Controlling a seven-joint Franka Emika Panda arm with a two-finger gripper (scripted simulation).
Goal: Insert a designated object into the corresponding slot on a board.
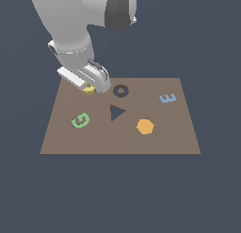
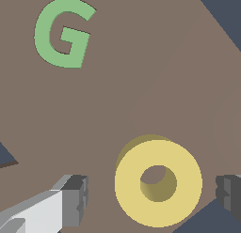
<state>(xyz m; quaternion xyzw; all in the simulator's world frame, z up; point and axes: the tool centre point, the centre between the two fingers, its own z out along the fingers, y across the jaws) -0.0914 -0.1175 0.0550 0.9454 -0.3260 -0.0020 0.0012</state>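
Looking at the wrist view, you have the yellow ring (image 2: pixel 158 182) lying flat on the brown board (image 2: pixel 141 86), squarely between the two fingers of the gripper (image 2: pixel 153 194). One fingertip (image 2: pixel 75 199) stands off one side of the ring and the other (image 2: pixel 229 192) off the opposite side, each with a clear gap of board showing, so the pincer is spread wide and has hold of nothing. The ring has no long axis to worry about; any diameter will do, and the line between the fingers already passes close to its hole.

In the exterior view the ring (image 1: pixel 88 89) peeks out under the gripper (image 1: pixel 94 89) at the far left part of the board (image 1: pixel 179 143). The ring-shaped slot (image 1: pixel 121 91), dark with a brown centre, lies just to the exterior view's right of it, near and at about the same depth. That is the relation your move turns on: once you have closed on the ring and lifted, I judge a short carry rightward will do.

The green letter G (image 1: pixel 80 120) sits nearer the camera, and the dark triangular recess (image 1: pixel 116 112) lies just beyond the slot on the near side; keep off both.
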